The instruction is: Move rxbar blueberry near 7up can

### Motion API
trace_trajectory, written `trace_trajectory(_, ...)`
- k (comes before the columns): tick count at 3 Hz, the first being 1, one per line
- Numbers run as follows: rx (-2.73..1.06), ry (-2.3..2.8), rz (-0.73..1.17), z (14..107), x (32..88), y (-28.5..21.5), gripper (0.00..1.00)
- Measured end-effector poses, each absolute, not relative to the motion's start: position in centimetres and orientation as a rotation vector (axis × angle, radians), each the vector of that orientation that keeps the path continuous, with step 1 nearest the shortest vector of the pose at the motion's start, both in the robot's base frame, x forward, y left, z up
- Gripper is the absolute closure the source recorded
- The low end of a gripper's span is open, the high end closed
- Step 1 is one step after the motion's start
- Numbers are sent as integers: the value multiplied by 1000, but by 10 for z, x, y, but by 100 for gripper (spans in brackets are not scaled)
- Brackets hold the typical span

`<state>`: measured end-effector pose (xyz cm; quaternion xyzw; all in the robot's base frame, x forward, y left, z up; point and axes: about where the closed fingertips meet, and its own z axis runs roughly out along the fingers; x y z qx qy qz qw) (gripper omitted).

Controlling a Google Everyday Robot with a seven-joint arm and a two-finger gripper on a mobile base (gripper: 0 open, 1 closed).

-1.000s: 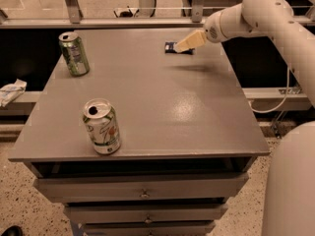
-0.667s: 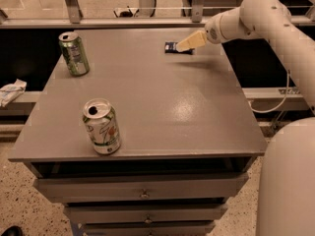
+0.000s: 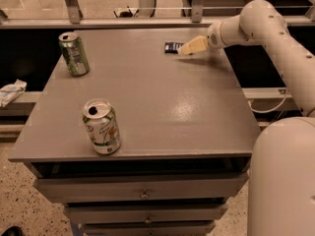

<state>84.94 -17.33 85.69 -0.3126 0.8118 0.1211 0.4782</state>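
End effector (image 3: 183, 48) at rxbar blueberry (image 3: 171, 46) hides its right end.

one camera looks down from above the near edge of the surface (image 3: 167, 102), facing its far edge, fairly close. robot body (image 3: 285, 181) fills lower right. the gripper (image 3: 183, 48) is low over the far side.

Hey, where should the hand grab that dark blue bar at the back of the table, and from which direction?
The rxbar blueberry lies flat near the table's far edge, so it is probably best taken from above, pinched across its narrower width at mid-length. The hand is low at the bar's end nearer the arm.
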Motion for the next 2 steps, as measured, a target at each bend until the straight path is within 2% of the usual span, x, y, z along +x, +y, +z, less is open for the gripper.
trace_trajectory(1,-769,1987,316,850,849,-173,26)
trace_trajectory(2,-766,1984,338,851,845,-176,57)
